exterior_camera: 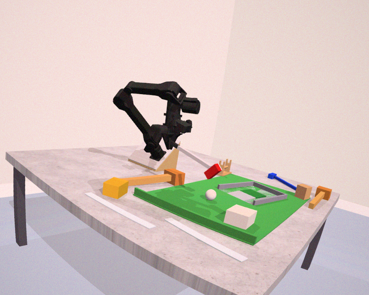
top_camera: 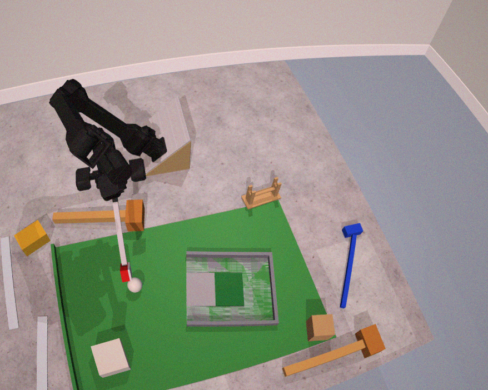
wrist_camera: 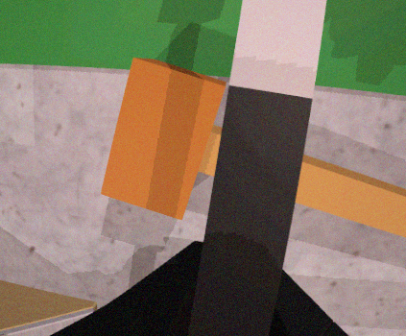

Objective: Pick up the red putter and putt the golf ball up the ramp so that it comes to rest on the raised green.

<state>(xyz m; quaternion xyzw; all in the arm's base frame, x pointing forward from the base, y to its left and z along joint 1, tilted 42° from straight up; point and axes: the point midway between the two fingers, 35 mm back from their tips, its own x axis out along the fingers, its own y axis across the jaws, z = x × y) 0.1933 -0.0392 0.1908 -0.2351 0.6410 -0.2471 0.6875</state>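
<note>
My gripper (top_camera: pixel 114 198) (exterior_camera: pixel 175 145) is shut on the dark grip of the red putter. The putter's white shaft (top_camera: pixel 121 235) (exterior_camera: pixel 194 157) (wrist_camera: pixel 286 9) slants down over the near edge of the green mat (top_camera: pixel 173 348) (exterior_camera: pixel 273 219) (wrist_camera: pixel 75 2). Its red head (top_camera: pixel 125 273) (exterior_camera: pixel 212 171) hangs just beside the white golf ball (top_camera: pixel 134 285) (exterior_camera: pixel 210 194), on the side away from the raised green, and appears lifted off the mat. The raised green (top_camera: pixel 229 289) (exterior_camera: pixel 249 192) with its grey ramp (top_camera: pixel 200 289) sits inside a grey frame (top_camera: pixel 229 254) (exterior_camera: pixel 267 199) at the mat's middle.
An orange wooden mallet (top_camera: pixel 89 216) (exterior_camera: pixel 175 176) (wrist_camera: pixel 160 136) lies right under the shaft. Nearby are a yellow cube (top_camera: pixel 31 236) (exterior_camera: pixel 114 187), a cream cube (top_camera: pixel 109 356) (exterior_camera: pixel 240 216), a tan cube (top_camera: pixel 319 327), a second mallet (top_camera: pixel 332 352), a blue putter (top_camera: pixel 349 268), a wooden rack (top_camera: pixel 262 194) and white strips (top_camera: pixel 9 283).
</note>
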